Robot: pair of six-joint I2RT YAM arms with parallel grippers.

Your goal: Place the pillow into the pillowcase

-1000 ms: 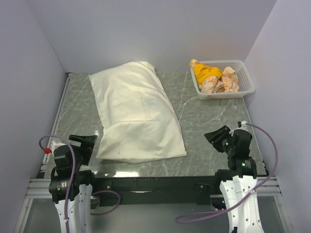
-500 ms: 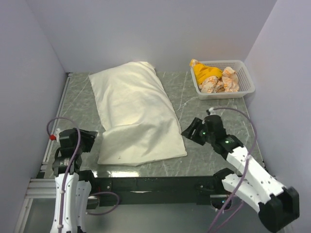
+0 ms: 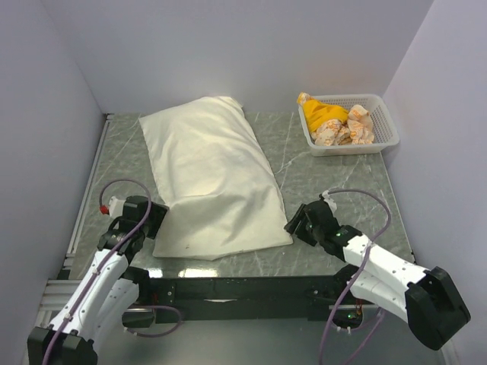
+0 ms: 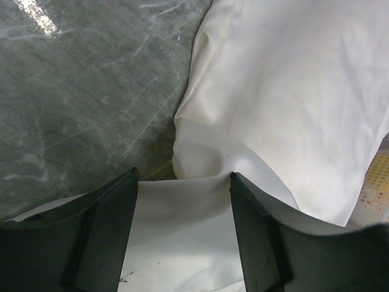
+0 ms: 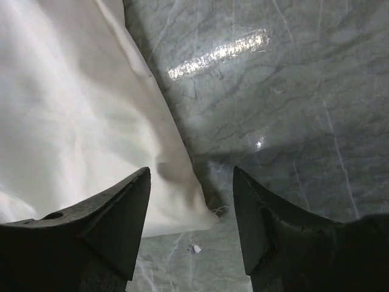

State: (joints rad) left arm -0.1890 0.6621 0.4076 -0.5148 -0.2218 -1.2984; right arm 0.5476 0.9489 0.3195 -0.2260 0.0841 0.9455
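Note:
The cream pillowcase [image 3: 213, 182] lies slanted on the marble table, bulging along its far and middle part and flat at its near end. The pillow itself is hidden; no bear print shows. My left gripper [image 3: 156, 220] stands open at the near left corner, and in the left wrist view the pillowcase [image 4: 292, 109] folds between and below the left gripper [image 4: 183, 175] fingers. My right gripper [image 3: 297, 220] is open at the near right corner. In the right wrist view that corner of the pillowcase [image 5: 73, 121] lies under the gap of the right gripper [image 5: 191, 170], with bare marble to its right.
A white plastic basket [image 3: 384, 129] stands at the back right, holding a yellow cloth [image 3: 323, 114] and orange-patterned cloths. Grey walls close the table on the left, back and right. A small white scrap [image 5: 194, 248] lies on the marble near the right corner.
Both arms have reached forward from beside their bases to the pillowcase's near corners. The right gripper swung left toward the cloth. The pillowcase's near left edge has shifted slightly.

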